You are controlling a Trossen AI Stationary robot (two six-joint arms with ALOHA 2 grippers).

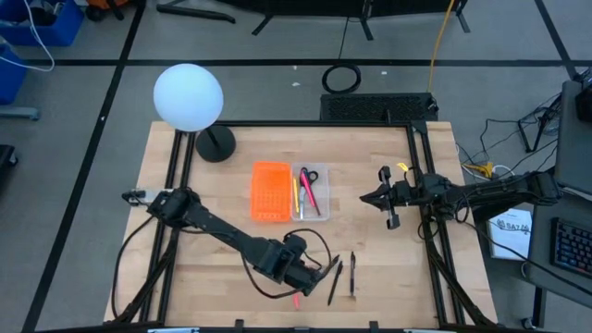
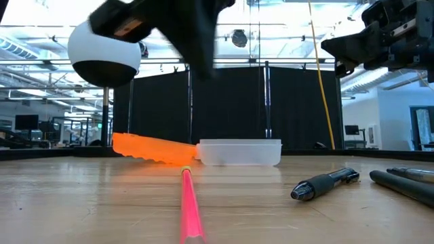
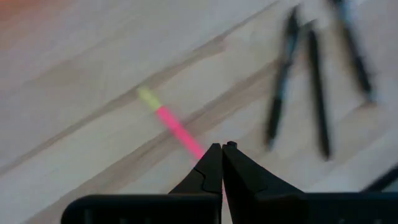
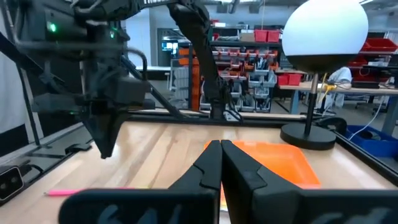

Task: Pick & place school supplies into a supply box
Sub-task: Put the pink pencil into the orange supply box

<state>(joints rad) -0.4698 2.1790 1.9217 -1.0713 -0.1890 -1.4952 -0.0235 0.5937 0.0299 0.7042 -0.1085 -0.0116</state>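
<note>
In the high view, a white globe lamp on a black round base [image 1: 189, 96] stands at the upper left of the pale wooden bench [image 1: 166, 245]. Lower down, the left tool [image 1: 316, 276] sits near the bottom centre, fingers [image 3: 208, 171] clenched together on nothing, just over a thin pink pencil with a yellow end [image 3: 174, 127] lying flat on the wood. At centre, the orange perforated rectangular tray [image 1: 270, 191] touches the small clear plastic rectangular tray [image 1: 312, 193], which holds small black-handled scissors [image 1: 309, 176] plus a pink and a yellow pen (tips hard to separate). Right of the left tool, three dark pens [image 1: 351, 274] lie side by side on the bench. At middle right, the right tool [image 1: 389, 197] hovers, fingers [image 4: 211, 165] clenched and empty.
</note>
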